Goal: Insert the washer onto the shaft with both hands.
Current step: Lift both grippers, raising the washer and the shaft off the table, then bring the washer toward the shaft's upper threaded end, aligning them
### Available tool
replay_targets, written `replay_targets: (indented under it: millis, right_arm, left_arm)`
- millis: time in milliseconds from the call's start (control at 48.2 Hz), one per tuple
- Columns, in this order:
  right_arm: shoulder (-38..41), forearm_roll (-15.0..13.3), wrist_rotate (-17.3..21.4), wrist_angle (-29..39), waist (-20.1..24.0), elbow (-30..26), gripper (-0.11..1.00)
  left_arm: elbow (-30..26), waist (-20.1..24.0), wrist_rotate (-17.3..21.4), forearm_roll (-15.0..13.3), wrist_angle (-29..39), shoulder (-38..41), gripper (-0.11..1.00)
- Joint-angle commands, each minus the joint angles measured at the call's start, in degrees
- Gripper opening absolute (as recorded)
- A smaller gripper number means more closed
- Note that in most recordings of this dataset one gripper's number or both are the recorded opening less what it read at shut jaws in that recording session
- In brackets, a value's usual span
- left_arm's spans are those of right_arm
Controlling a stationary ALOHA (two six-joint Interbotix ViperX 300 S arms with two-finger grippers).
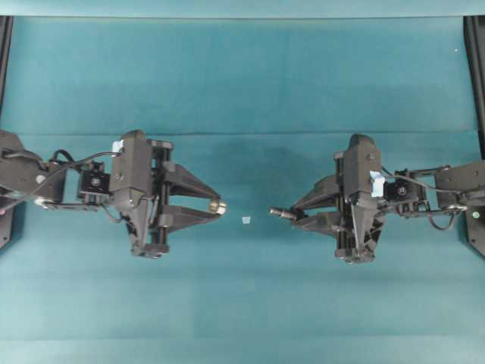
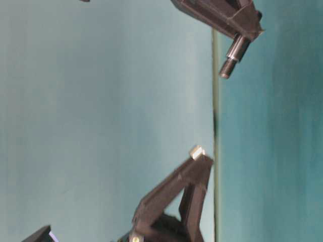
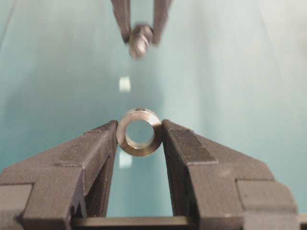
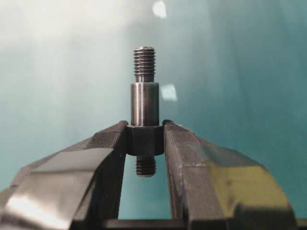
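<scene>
A silver washer point(image 3: 139, 132) sits pinched between the tips of my left gripper point(image 1: 219, 205), its hole facing along the jaws toward the other arm; overhead the washer point(image 1: 217, 205) shows as a pale speck at the fingertips. My right gripper point(image 1: 297, 215) is shut on the dark collar of the shaft point(image 4: 145, 103), whose smooth section and threaded end stick out past the fingertips. Overhead, the shaft point(image 1: 281, 214) points left at the washer, with a gap between them. In the table-level view the shaft point(image 2: 233, 56) hangs above the washer point(image 2: 197, 152), slightly offset. The left wrist view shows the shaft point(image 3: 139, 40) blurred ahead.
A small pale tape scrap point(image 1: 246, 220) lies on the teal cloth point(image 1: 242, 83) between the two grippers. Black frame rails point(image 1: 475, 68) run along the left and right edges of the table.
</scene>
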Motion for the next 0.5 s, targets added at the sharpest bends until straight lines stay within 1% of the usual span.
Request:
replay_targets:
  millis: [0, 145, 477]
  right_arm:
    - [0.00, 0.09, 0.53, -1.67, 0.53, -0.53, 0.00]
    - [0.79, 0.09, 0.53, -1.85, 0.70, -0.79, 0.00]
    - [2.55, 0.09, 0.35, -3.52, 0.70, -2.20, 0.00]
  left_arm:
    - [-1.32, 0.00, -1.32, 0.09, -3.16, 1.23, 0.38]
    - [-2.29, -0.09, -2.90, 0.09, -6.42, 3.43, 0.38]
    - [-5.89, -0.70, -2.90, 0.18, -6.50, 6.59, 0.38]
